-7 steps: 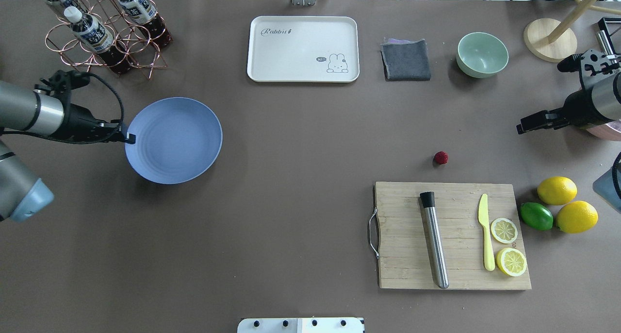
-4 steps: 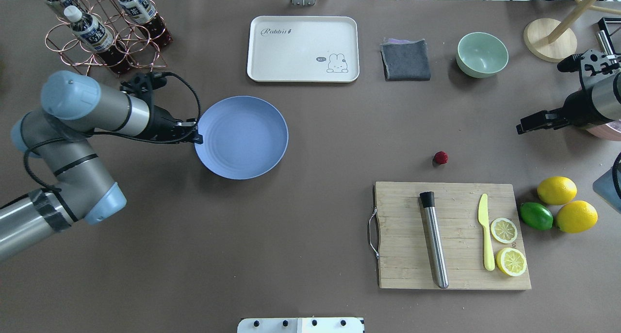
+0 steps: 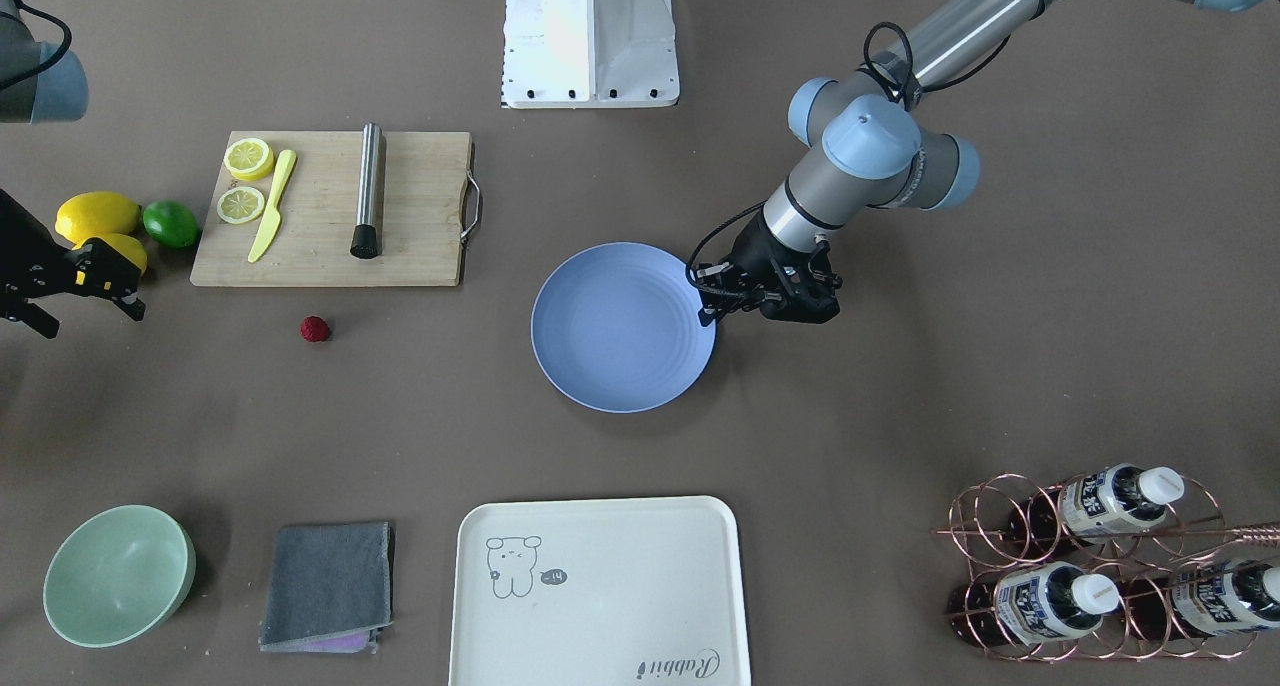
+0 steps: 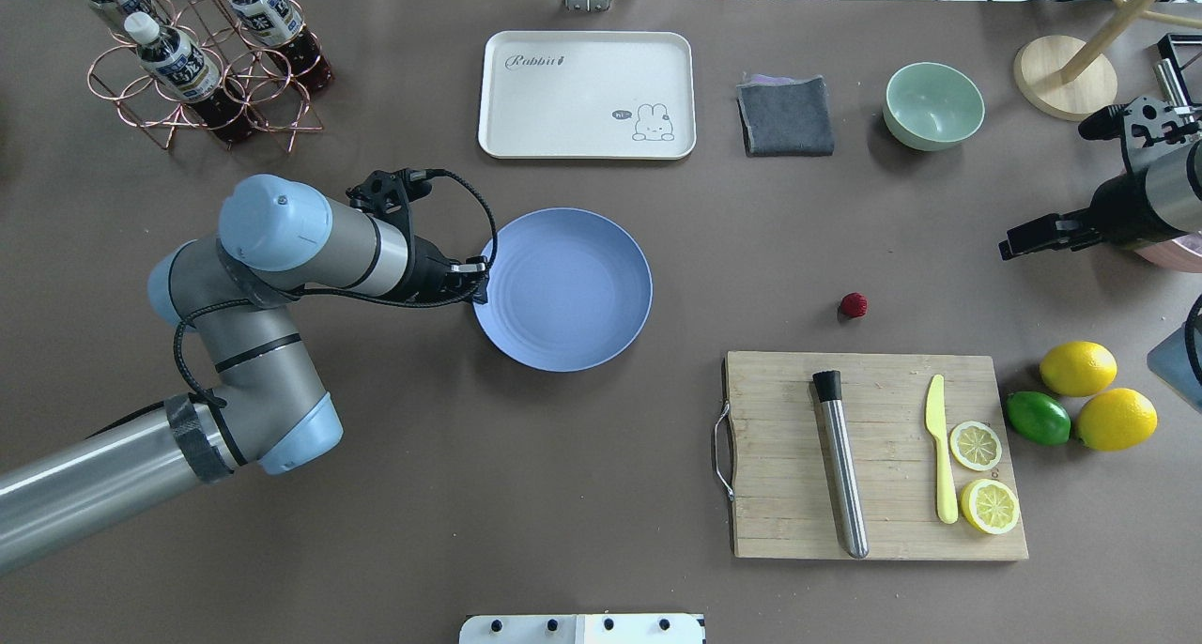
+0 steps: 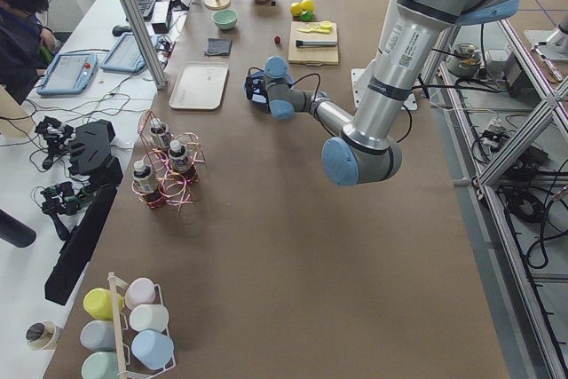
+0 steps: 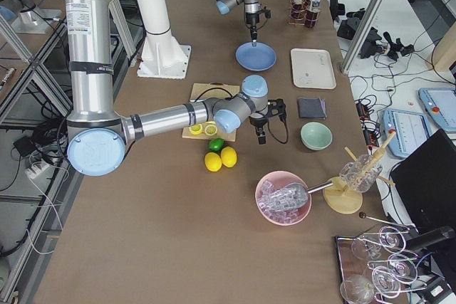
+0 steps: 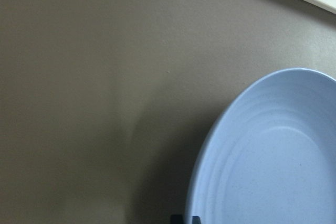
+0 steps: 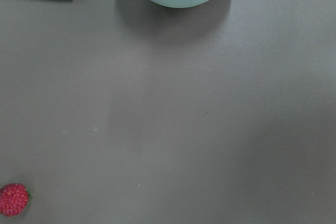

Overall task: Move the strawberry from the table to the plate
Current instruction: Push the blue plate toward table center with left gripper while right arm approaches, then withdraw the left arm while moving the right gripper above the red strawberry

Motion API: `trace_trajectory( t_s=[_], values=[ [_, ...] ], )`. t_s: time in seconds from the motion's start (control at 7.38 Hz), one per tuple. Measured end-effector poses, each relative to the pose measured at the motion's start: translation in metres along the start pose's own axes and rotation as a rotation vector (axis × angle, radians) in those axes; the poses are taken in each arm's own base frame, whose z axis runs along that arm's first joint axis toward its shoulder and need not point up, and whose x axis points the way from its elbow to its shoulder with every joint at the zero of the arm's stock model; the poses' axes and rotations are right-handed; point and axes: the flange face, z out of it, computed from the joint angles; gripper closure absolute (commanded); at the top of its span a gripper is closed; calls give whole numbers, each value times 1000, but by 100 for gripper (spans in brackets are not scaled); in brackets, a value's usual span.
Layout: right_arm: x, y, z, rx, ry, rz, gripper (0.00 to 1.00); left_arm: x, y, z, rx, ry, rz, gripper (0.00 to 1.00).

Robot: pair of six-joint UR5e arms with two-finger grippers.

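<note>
Overhead exterior: left claw [image 4: 481, 285] is pinched on the left rim of the plate [image 4: 582, 292], which sits mid-bench and empty. Right claw [image 4: 1009, 245] hangs at the right edge, spread, holding nothing. The strawberry [image 4: 853, 305] lies on the bench [image 4: 563, 494] just beyond the far edge of the cutting board [image 4: 873, 456], well to the right of the plate. I judge the pick not yet begun; placing the plate is the step in hand. Next: bring the right claw down over the berry, straddle it, close gently. The berry is tiny, dark red, bumpy and roundish; I expect it could roll or slip from a careless pinch.
</note>
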Motion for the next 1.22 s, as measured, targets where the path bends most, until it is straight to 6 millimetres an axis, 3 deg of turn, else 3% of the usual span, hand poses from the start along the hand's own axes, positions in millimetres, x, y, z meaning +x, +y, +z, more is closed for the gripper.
trace_trajectory(
  t_s=[0.14, 0.54, 0.81, 1.08, 1.22],
  values=[
    [0, 0, 0, 0, 0, 0, 1, 10, 8, 4, 3, 2, 1, 3],
    [-16, -8, 3, 4, -8, 30, 1, 15, 10, -8, 32, 3, 5, 2],
    [-53, -20, 13, 0, -11, 54, 1, -1, -9, -58, 22, -80, 20, 2],
    [-106, -32, 28, -9, 12, 87, 1, -53, -37, -126, 19, -240, 106, 2],
    [-131, -36, 34, -14, 24, 102, 1, -96, -60, -163, 10, -320, 182, 2]
  ],
)
